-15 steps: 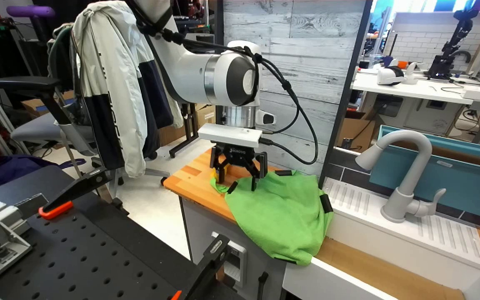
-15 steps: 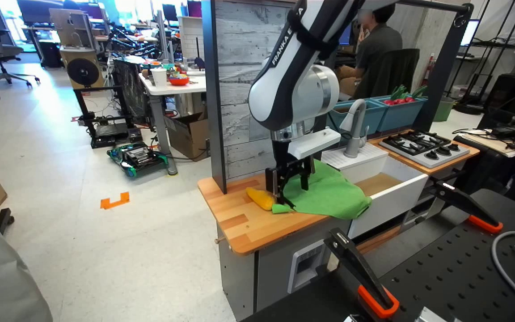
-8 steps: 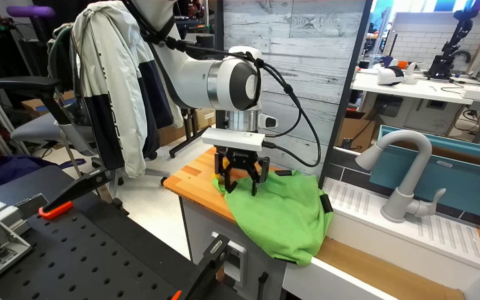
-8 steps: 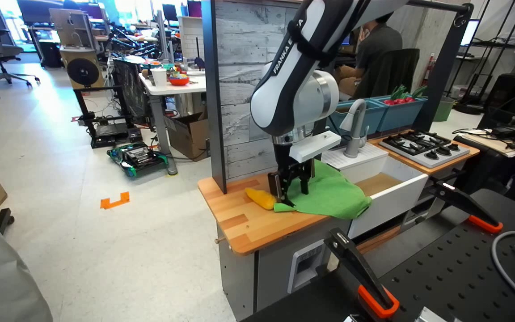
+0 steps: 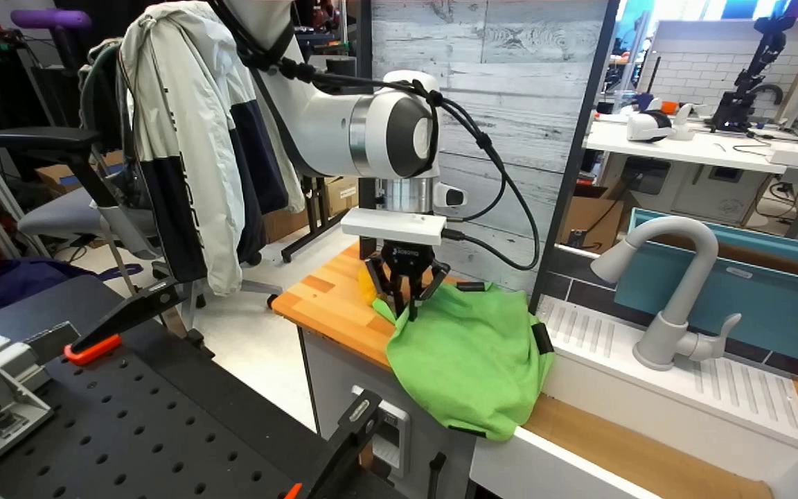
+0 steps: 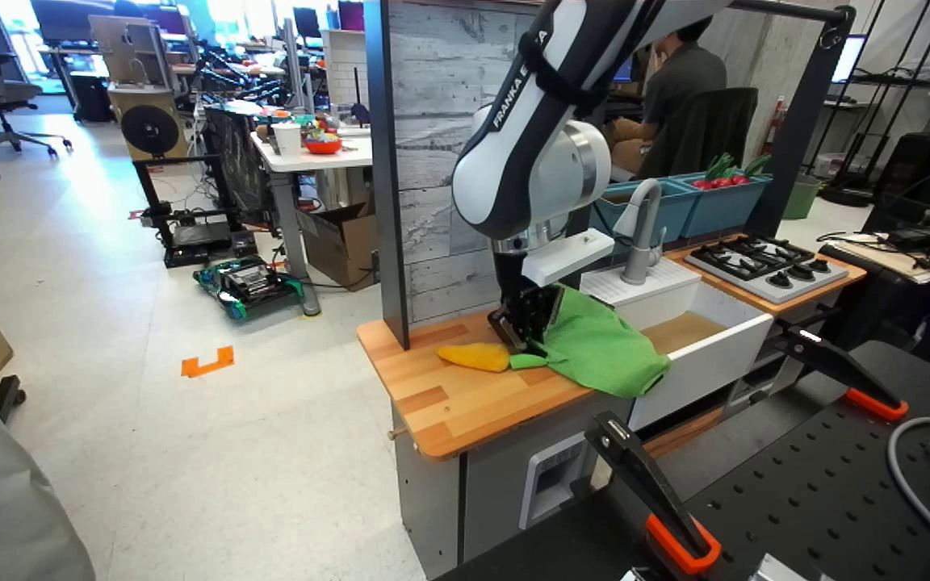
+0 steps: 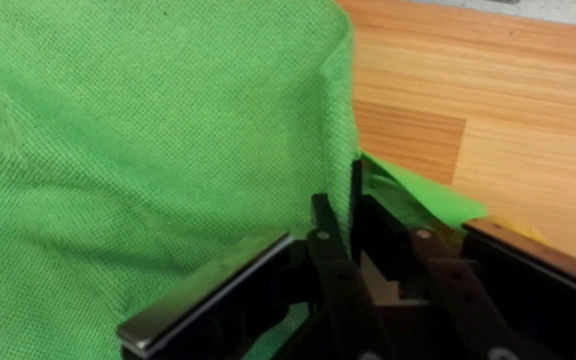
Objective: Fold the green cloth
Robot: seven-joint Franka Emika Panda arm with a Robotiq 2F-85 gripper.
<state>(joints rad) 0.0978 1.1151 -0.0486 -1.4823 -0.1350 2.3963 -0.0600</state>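
Wooden countertop (image 6: 465,407) beside white sink (image 6: 709,375) | grey plank panel (image 5: 524,90) behind | gripper (image 5: 406,314) nearly closed, pinching green cloth (image 5: 472,360)

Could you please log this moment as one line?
gripper: shut on edge of green cloth; fold: unfinished; yellow item: on counter beside cloth

arm (image 6: 562,171): white, black-trimmed | lettering (image 6: 511,102): FRANKA | cables (image 5: 485,141): black, looping | tool (image 5: 406,310): black, pale screws (image 7: 323,235)
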